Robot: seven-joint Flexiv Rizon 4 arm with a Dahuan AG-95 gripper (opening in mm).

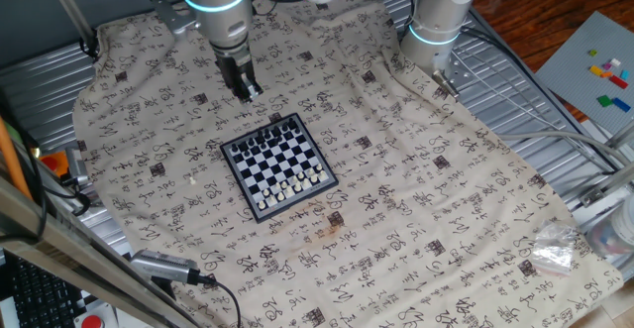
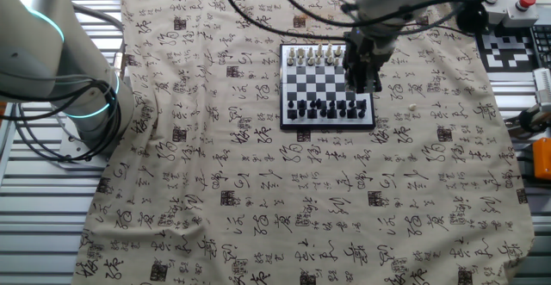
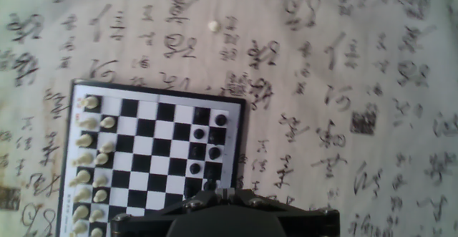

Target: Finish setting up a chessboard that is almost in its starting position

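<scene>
The chessboard (image 1: 277, 158) lies on the patterned cloth, with white pieces (image 1: 292, 187) along its near edge and dark pieces (image 1: 265, 136) along its far edge. It also shows in the other fixed view (image 2: 325, 83) and in the hand view (image 3: 154, 151). My gripper (image 1: 250, 92) hangs above the board's dark-piece side (image 2: 365, 80). Its jaws (image 3: 227, 194) look closed together, with nothing seen between them. A tiny white object (image 3: 212, 26) lies alone on the cloth beside the board (image 1: 191, 179).
A second robot arm (image 1: 436, 21) stands at the cloth's far edge. A grey plate with coloured bricks (image 1: 594, 60) and a clear plastic bag (image 1: 550, 254) lie to the right. Cables and a camera (image 1: 163, 266) sit at the near left.
</scene>
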